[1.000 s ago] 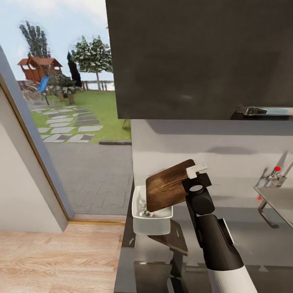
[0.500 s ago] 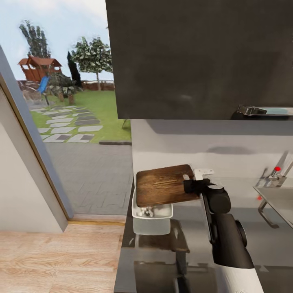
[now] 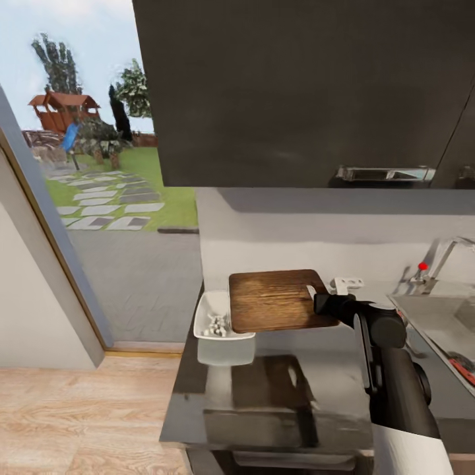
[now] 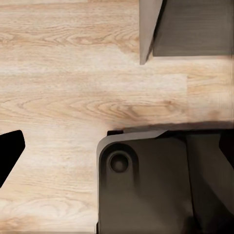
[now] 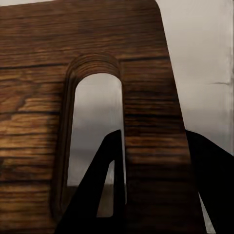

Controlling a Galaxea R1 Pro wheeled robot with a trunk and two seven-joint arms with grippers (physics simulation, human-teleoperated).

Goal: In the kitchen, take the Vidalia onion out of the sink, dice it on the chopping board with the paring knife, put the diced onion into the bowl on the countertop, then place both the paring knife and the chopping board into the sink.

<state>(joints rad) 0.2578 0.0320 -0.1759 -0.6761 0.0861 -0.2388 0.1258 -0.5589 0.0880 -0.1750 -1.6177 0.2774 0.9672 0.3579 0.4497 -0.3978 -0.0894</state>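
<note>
My right gripper (image 3: 323, 302) is shut on the handle end of the brown wooden chopping board (image 3: 277, 300), holding it level above the grey countertop (image 3: 277, 396). In the right wrist view its dark fingers (image 5: 92, 195) clamp the chopping board (image 5: 44, 97) beside the oblong slot. The board's left edge overlaps the white bowl (image 3: 210, 305), which holds pale diced onion (image 3: 216, 324). The sink (image 3: 435, 316) lies to the right, beyond the gripper. A red-orange strip (image 3: 463, 368) lies in it at the picture's edge; I cannot tell whether it is the paring knife. A dark shape (image 4: 9, 153) in the left wrist view may be a left finger.
A dark wall cabinet (image 3: 297, 92) hangs low over the counter. The chrome faucet (image 3: 445, 247) with a red knob (image 3: 423, 266) stands behind the sink. An open doorway (image 3: 99, 198) to a garden lies left. The left wrist view looks down on wooden floor (image 4: 73, 97) and my base (image 4: 146, 185).
The board went from tilted over the bowl to level, and now sits mostly to the bowl's right. The head view has turned right, bringing more of the sink in.
</note>
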